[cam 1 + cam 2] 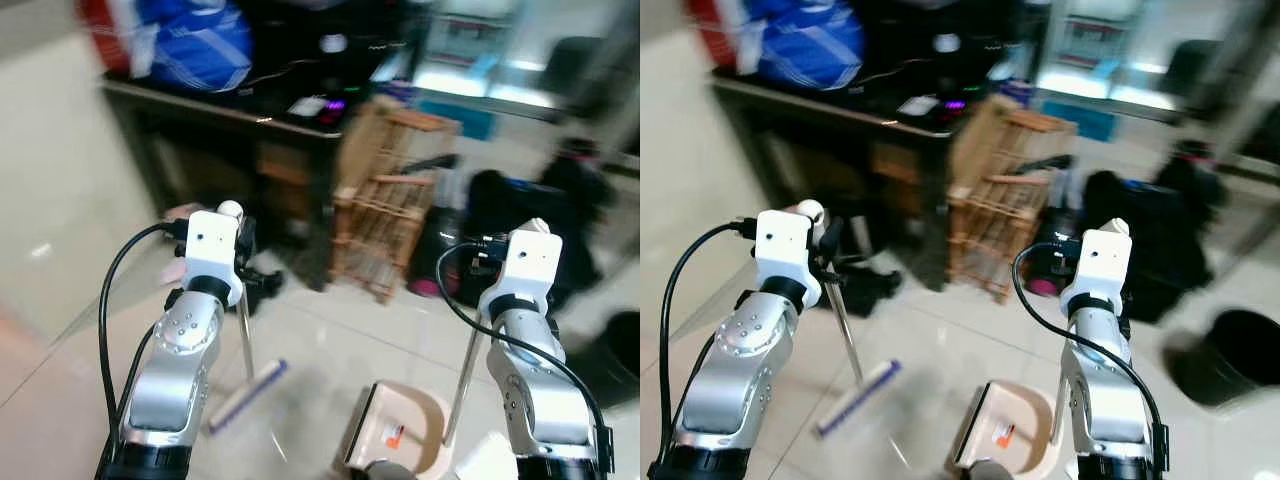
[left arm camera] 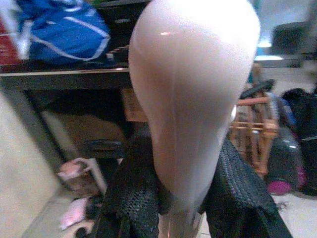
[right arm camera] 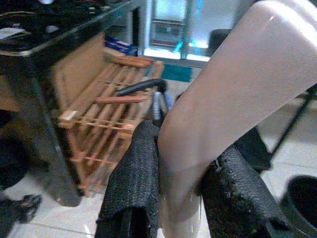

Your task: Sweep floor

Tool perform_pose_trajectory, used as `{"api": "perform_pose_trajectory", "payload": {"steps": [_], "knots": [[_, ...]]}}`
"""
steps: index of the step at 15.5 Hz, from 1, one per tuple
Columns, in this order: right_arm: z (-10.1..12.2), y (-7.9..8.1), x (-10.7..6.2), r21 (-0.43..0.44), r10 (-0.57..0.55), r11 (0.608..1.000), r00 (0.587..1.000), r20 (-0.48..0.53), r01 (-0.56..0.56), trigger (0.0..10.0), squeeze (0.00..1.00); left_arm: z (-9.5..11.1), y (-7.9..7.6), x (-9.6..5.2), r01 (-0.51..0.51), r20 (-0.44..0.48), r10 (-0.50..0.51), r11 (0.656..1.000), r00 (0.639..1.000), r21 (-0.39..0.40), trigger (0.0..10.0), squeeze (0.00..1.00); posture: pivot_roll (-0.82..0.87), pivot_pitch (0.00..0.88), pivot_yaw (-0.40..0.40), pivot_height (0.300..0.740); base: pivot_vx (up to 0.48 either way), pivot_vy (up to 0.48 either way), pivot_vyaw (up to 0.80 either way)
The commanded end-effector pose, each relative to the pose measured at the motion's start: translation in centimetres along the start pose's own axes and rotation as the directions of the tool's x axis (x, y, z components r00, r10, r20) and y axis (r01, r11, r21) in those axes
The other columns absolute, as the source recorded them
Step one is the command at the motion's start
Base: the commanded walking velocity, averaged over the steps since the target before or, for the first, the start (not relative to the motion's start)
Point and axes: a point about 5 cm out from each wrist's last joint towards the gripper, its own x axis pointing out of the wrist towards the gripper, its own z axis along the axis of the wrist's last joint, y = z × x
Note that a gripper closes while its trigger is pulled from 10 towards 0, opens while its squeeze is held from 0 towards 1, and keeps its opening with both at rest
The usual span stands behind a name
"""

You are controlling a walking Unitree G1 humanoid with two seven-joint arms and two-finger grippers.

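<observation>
1. A dark table stands across the far side of the tiled floor, loaded with a blue bag at its left end and small blurred electronics with a glowing light toward its right corner.
2. A slatted wooden crate leans against the table's right end, directly beyond the two arms. Black bags lie on the floor to its right, and something pink sits at their foot (too blurred to name).
3. A black bin stands at the near right; what it holds cannot be made out.
4. Pink and dark items lie under the table at the left, hard to identify.
5. The left gripper has its black fingers closed on the broom handle, just below its rounded pale top. The thin pole runs down to the broom head on the floor, near and between the arms.
6. The right gripper is clamped the same way on the dustpan handle. The beige dustpan rests on the tiles just right of the broom head, with a small orange mark inside it (possibly a label).
7. The head views are motion-blurred, and the dustpan's near edge is cut off.
</observation>
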Motion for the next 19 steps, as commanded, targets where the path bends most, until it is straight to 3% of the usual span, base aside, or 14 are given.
{"api": "perform_pose_trajectory", "payload": {"steps": [1, 6, 11, 13, 19], "knots": [[0.8, -0.5, -0.2, -0.032, -0.01, 0.999, 1.0, 0.018, 0.011, 10.0, 0.0, 1.0, -0.1, -0.1, 0.008, 0.059, -0.008, 1.0, 0.998, -0.005, 10.0, 0.0, 0.04, 0.024, 0.026, 0.74, 0.0, 0.0, -0.8], [1.3, -0.9, -0.6, -0.084, 0.013, 0.996, 1.0, -0.002, -0.013, 10.0, 0.0, 0.8, 0.0, -0.9, 0.013, 0.038, -0.012, 1.0, 0.999, -0.007, 10.0, 0.0, 0.04, 0.063, -0.01, 0.74, 0.0, 0.0, -0.8], [3.2, -2.6, -1.4, -0.077, -0.097, 0.992, 0.991, 0.093, 0.105, 10.0, 0.0, 2.2, 0.3, -0.6, 0.022, 0.084, -0.025, 0.999, 0.996, 0.03, 10.0, 0.0, 0.03, 0.082, 0.017, 0.74, 0.0, 0.0, -0.8], [3.5, -3.4, -2.2, -0.062, -0.141, 0.987, 0.983, 0.116, 0.149, 10.0, 0.0, 2.8, 0.4, 0.0, 0.023, 0.103, -0.024, 1.0, 0.994, 0.011, 10.0, 0.0, 0.02, 0.08, 0.042, 0.74, 0.0, 0.0, -0.8], [3.6, -3.0, -2.1, -0.088, -0.102, 0.99, 0.99, 0.094, 0.111, 10.0, 0.0, 2.9, 0.6, -0.1, -0.007, 0.114, 0.008, 1.0, 0.993, -0.008, 10.0, 0.0, 0.02, 0.078, 0.021, 0.74, 0.0, 0.0, -0.8]]}}
